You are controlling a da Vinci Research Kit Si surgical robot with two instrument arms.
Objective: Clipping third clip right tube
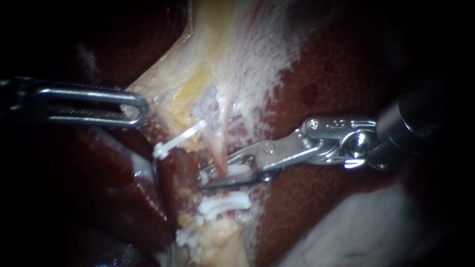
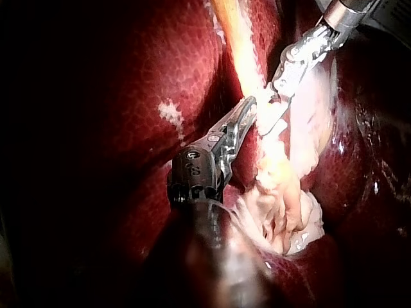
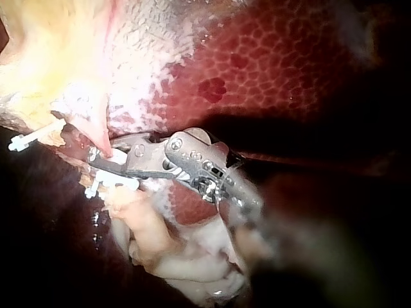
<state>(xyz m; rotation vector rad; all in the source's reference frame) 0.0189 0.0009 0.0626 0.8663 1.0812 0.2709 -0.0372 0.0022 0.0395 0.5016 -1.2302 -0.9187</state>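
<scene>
Two slim steel jaws of your right instrument [image 1: 228, 174] stand narrowly parted around a small white plastic clip [image 1: 238, 170], touching it from both sides. The thin pink right tube [image 1: 220, 157] passes between them, just below the centre of the endoscope view. At 6 o'clock from those jaws, two more white clips [image 1: 225, 205] already cross the same tube. At 10 o'clock from them, a lone white clip [image 1: 179, 140] lies slanted, apart from the tube. Your left instrument [image 1: 131, 111], entering from 9 o'clock, has its slotted jaws pressed together on the edge of the pale yellowish tissue sheet [image 1: 198, 74]. Mottled dark red liver [image 1: 336, 74] fills the field toward 3 o'clock.
</scene>
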